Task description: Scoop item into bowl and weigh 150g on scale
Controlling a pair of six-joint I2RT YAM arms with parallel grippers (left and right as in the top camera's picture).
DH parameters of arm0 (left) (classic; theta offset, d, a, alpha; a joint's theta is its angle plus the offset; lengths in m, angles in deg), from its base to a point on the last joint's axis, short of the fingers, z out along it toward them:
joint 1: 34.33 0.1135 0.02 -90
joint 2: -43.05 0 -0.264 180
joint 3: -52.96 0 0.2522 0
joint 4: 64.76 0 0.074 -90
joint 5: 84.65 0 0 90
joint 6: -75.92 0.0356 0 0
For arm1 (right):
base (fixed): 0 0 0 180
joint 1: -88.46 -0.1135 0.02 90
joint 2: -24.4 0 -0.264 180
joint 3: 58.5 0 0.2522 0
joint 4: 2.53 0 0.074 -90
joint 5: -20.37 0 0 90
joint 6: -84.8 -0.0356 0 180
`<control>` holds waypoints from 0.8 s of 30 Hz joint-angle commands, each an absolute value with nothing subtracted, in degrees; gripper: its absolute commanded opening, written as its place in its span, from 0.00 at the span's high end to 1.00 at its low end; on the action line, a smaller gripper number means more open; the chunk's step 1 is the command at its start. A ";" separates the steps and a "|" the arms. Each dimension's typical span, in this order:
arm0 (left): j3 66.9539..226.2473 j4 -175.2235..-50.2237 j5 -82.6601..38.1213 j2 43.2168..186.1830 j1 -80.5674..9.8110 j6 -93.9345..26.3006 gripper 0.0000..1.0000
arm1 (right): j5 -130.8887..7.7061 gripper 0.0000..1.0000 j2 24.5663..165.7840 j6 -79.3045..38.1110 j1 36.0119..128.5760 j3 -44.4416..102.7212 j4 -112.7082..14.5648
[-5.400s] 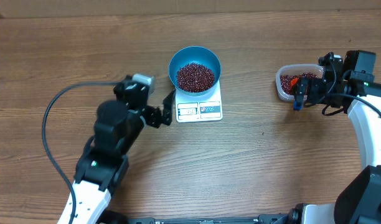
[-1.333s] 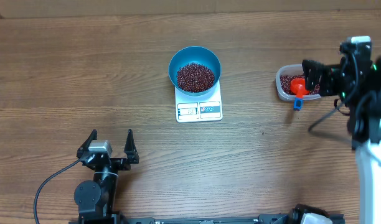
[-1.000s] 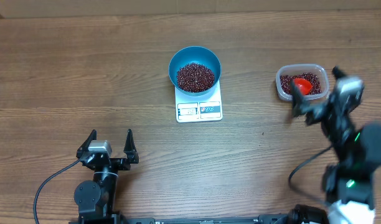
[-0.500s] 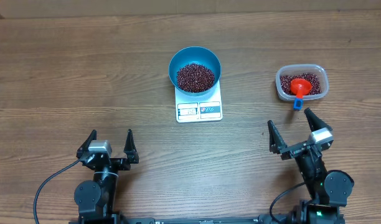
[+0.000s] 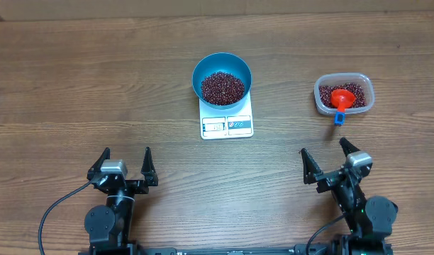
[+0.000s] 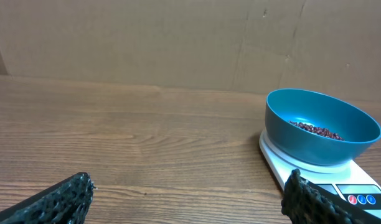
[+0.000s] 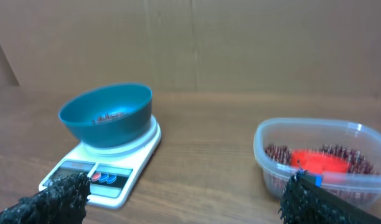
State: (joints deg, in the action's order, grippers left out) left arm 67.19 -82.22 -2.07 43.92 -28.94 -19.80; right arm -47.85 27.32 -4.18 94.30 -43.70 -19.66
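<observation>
The right gripper (image 5: 323, 146) had withdrawn from the tub (image 5: 320, 103) to the near edge of the table (image 5: 61, 85), jaws spread and empty, as with the left gripper (image 5: 126, 151). The beans (image 5: 223, 86) lay in the bowl (image 5: 201, 69) on the scale (image 5: 227, 117); checking the display (image 5: 213, 127) seemed prudent.

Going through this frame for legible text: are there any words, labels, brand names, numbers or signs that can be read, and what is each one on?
No text can be read here.
Display window on the scale: faint marks, too small to read.
Button panel: red and blue round buttons, any captions blurred.
Blue bowl, clear tub, red scoop: no print visible.
</observation>
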 commanded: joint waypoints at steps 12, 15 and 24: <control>67.00 -82.42 -1.68 43.33 -28.46 -18.75 0.00 | -49.95 0.00 24.52 9.46 91.35 -44.29 -19.60; 67.00 -82.42 -1.68 43.33 -28.46 -18.75 0.00 | -51.57 0.00 24.52 9.41 90.35 -44.29 -19.66; 67.00 -82.42 -1.68 43.33 -28.46 -18.75 0.00 | -61.25 0.00 24.52 0.60 88.99 -44.29 -20.30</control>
State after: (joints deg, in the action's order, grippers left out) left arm 67.19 -82.22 -2.07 43.92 -28.94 -19.80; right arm -57.21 25.09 3.18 89.50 -43.70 -20.38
